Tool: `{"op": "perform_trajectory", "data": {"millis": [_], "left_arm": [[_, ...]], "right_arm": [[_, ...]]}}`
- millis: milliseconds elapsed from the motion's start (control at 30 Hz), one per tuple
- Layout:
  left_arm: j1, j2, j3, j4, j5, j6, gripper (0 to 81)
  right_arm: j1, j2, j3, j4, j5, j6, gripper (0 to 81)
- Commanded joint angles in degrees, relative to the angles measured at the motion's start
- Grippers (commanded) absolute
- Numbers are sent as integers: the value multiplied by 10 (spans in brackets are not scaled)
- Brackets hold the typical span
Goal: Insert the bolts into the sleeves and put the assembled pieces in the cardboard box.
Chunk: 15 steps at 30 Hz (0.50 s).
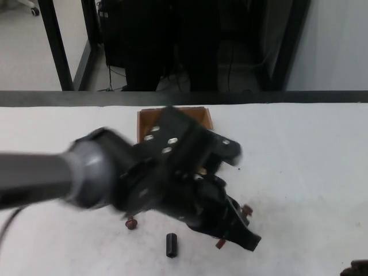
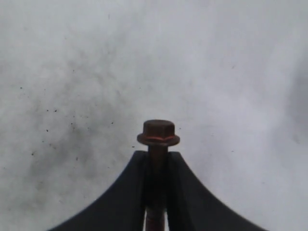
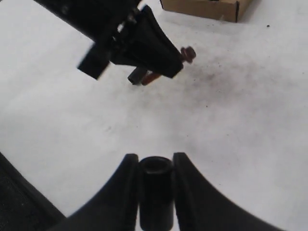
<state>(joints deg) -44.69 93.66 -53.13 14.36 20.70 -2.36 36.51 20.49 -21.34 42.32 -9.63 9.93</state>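
While the left gripper (image 2: 157, 155) clamps a bolt (image 2: 158, 132) by its shank, the right gripper (image 3: 155, 159) clasps a sleeve (image 3: 156, 192); both pieces look rigid, light, slippery; hold mid-body, ends free.

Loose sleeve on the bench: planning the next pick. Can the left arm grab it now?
Probably not: the left fingers are shut on a bolt, leaving no room for the sleeve.
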Motion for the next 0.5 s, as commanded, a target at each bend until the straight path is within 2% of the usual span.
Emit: {"op": "perform_trajectory", "data": {"millis": [0, 267, 467], "left_arm": [[0, -80, 76, -112, -6, -100, 8], [1, -208, 236, -294, -63, -287, 8], [1, -237, 321, -460, -87, -404, 8]], "right_arm": [[3, -4, 13, -39, -17, -5, 2], [40, -4, 54, -126, 8, -5, 2], [72, 22, 81, -190, 20, 17, 2]]}}
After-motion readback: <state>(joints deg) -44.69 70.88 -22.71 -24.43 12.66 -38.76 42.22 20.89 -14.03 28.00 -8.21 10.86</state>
